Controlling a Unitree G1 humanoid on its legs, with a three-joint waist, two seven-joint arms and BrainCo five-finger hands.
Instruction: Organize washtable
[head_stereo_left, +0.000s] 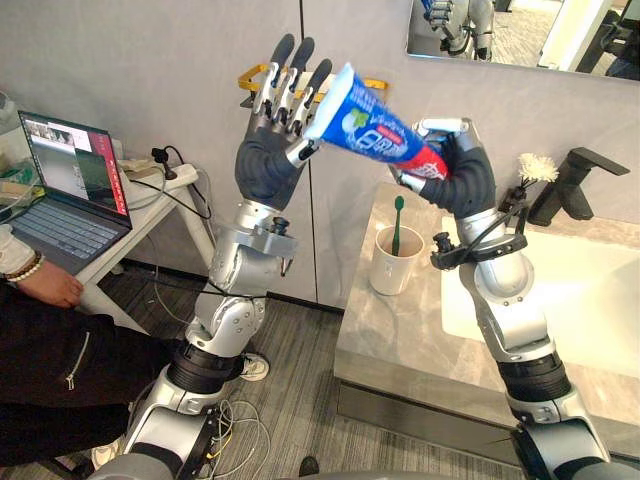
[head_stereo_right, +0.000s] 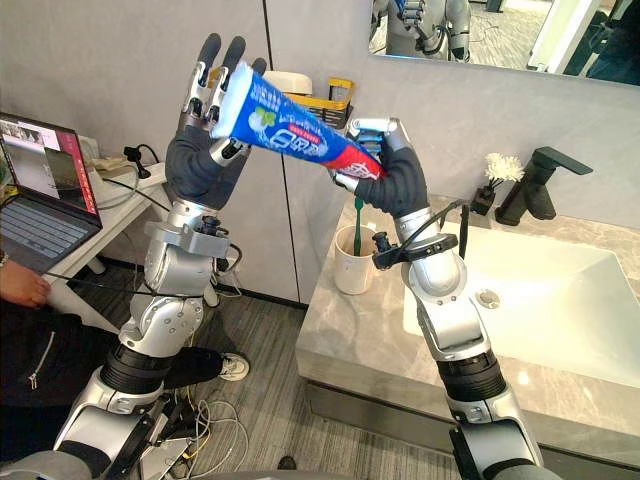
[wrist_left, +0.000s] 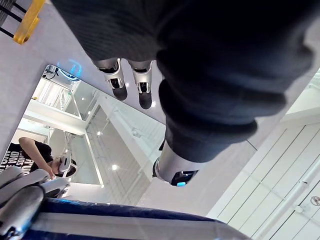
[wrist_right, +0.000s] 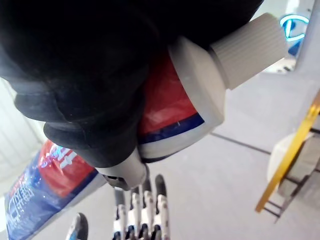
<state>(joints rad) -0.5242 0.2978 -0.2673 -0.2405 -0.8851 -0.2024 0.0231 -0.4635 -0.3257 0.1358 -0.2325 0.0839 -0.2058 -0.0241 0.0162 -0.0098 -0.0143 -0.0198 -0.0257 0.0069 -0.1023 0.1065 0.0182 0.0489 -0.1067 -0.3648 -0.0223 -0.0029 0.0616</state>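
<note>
Above the washtable's (head_stereo_left: 400, 330) left edge, the robot holds a tube (head_stereo_left: 372, 128) aloft in its right hand, slanting down from left to right. The right hand (head_stereo_left: 462, 172) is clenched around the tube's lower end. Its fingers are mostly hidden behind the tube and the dark cover, and the white ribbed cap (wrist_right: 250, 44) shows plainly in the right wrist view. The left hand (head_stereo_left: 270, 150) stands with fingers straight up, the tube's flat upper end near but clear of them and the thumb just below it. Behind that hand, a yellow rack (head_stereo_left: 250, 75) on the wall is partly covered. Near the washtable's left edge, a white cup (head_stereo_left: 395, 265) holds a green toothbrush (head_stereo_left: 397, 225). To the right are the sink (head_stereo_left: 570, 300), cut off at the edge, and a black tap (head_stereo_left: 575, 178). At far left, a person's hand (head_stereo_left: 45, 287) rests by a laptop (head_stereo_left: 70, 195).
</note>
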